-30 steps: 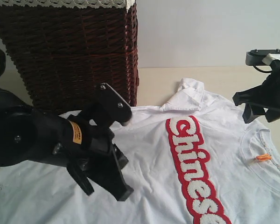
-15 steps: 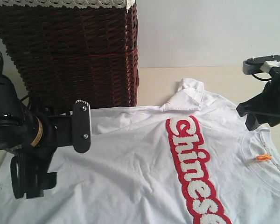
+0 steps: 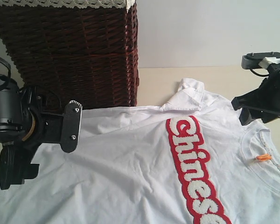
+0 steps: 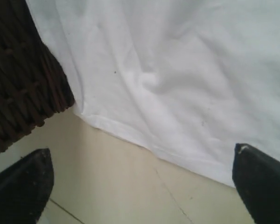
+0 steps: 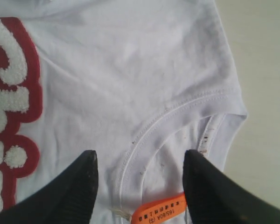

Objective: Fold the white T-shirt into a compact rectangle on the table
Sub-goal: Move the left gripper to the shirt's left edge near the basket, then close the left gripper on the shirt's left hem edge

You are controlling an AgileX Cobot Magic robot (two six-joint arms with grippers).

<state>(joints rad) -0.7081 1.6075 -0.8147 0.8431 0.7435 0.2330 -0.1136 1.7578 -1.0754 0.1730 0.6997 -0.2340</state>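
Since a moment earlier, our left gripper had swung off the middle of the white T-shirt and out to its left edge. The right gripper had hardly moved.

From the outside camera we saw the shirt lying spread out on the table, front side up, with its red and white lettering showing. One sleeve was folded over near the dark wicker basket, and that side of the shirt lay right against the basket. The right gripper hung over the neck, near the little orange tag.

From the left wrist camera we saw the left gripper wide open and holding nothing. The hem of the T-shirt lay just ahead of it on the bare table, with the basket close by.

From the right wrist camera we saw the right gripper with its fingers apart, also holding nothing. It sat over the collar and the orange tag.

We thought the next job was to pinch the hem and the neck side together. To do it well, the left gripper should come down low, slide one finger under the hem and take all the layers. It should keep clear of the basket. Both grippers should lift at the same time, so the fold comes out straight.
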